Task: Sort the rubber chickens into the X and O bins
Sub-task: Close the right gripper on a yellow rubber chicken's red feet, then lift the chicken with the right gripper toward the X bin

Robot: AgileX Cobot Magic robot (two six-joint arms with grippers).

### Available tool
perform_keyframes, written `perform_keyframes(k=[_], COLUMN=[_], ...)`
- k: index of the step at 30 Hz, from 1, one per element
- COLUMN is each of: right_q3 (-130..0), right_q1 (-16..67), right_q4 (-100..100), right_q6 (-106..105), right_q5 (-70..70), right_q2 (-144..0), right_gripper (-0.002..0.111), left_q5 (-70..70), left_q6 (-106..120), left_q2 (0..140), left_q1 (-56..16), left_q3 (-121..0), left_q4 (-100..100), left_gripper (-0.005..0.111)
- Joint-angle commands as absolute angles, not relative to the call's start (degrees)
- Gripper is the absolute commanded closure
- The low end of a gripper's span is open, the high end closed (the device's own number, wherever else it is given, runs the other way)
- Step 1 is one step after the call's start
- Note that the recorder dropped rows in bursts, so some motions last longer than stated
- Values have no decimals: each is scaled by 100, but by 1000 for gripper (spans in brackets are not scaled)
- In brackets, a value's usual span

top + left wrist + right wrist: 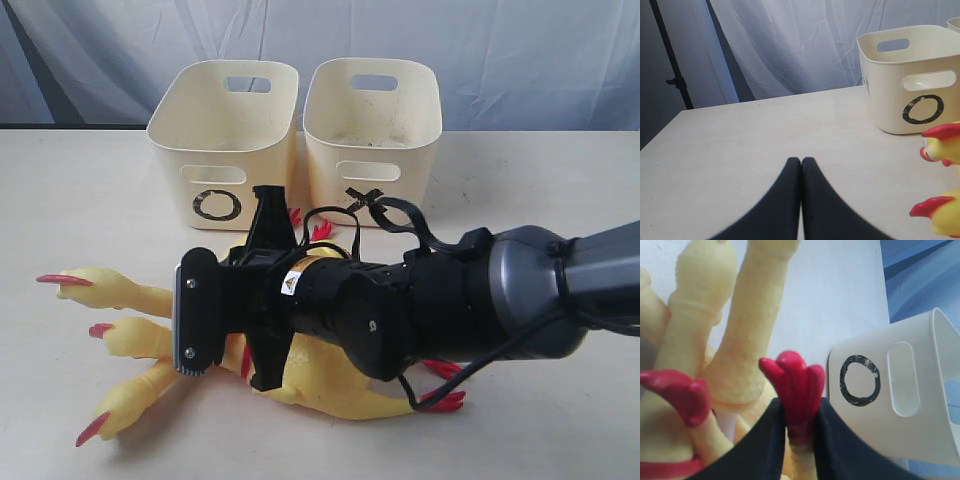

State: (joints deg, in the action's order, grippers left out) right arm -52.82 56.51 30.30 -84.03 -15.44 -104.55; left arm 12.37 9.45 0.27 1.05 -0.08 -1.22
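Observation:
Several yellow rubber chickens [140, 335] lie in a pile on the table in front of the bins, red beaks to the left and red feet [440, 400] to the right. The O bin [172, 165] stands at the back left and the X bin [325, 185] beside it on the right; no chicken shows in either. My right arm [400, 310] reaches across over the pile, hiding its own fingertips. In the right wrist view my right gripper [799, 415] is shut on one chicken's red foot [795, 382], close to the O bin [910, 430]. My left gripper [801, 161] is shut and empty above bare table.
The pale table [80, 200] runs left and forward of the bins, with a blue-grey curtain [500, 50] behind. In the left wrist view the O bin [890, 100] and two red beaks [940, 131] sit off to one side of my fingers.

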Motion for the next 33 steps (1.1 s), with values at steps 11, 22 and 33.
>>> perform_keyframes(k=[11, 22, 33], right_q3=[-5297, -5297, -5297], right_q1=[5667, 5667, 5667], right_q4=[3344, 3393, 4018], right_q6=[-8392, -8404, -8809], right_q5=[-1501, -1611, -1879], right_q2=[-9987, -9606, -9446], right_gripper=[109, 109, 109], left_q5=[1194, 1194, 1194], left_q6=[938, 938, 938], left_q2=[0, 0, 0], left_q1=[102, 102, 102], left_q3=[0, 0, 0], left_q4=[-124, -124, -124], left_gripper=[106, 106, 106])
